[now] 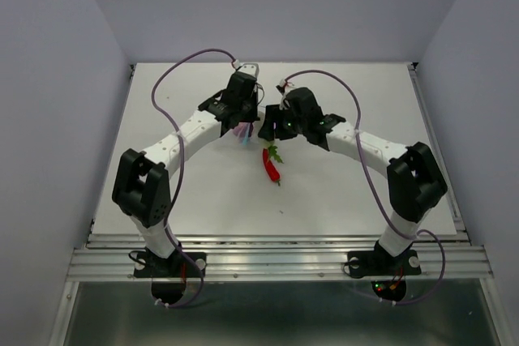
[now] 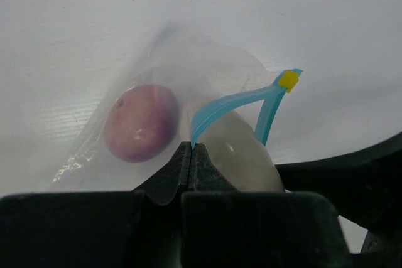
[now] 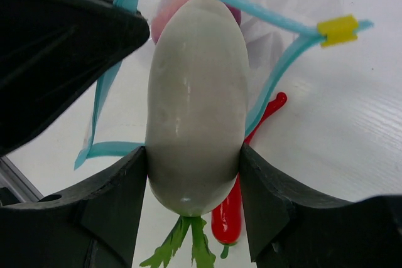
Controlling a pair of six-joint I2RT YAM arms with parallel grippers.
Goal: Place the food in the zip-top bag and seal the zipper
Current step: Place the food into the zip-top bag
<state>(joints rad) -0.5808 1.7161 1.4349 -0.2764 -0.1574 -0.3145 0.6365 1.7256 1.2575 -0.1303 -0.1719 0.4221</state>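
Two holds: our left jaws pinch the zipper (image 2: 232, 100) so the bag (image 2: 182, 51) gapes, while our right jaws clamp the white vegetable (image 3: 196, 105) at its mouth.

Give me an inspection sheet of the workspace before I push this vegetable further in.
Surface: white table, no spills seen.
Job's things: bag open, zipper unsealed; purple ball inside; white vegetable with its tip at the open mouth; red chili lying on the table, outside the bag.
Clutter: nothing seen.
Grippers: left tool shut on the zipper edge; right tool shut on the white vegetable.
Cables: purple cables loop along both arms, away from the bag.
Surroundings: plain grey walls; metal rail at the near edge.
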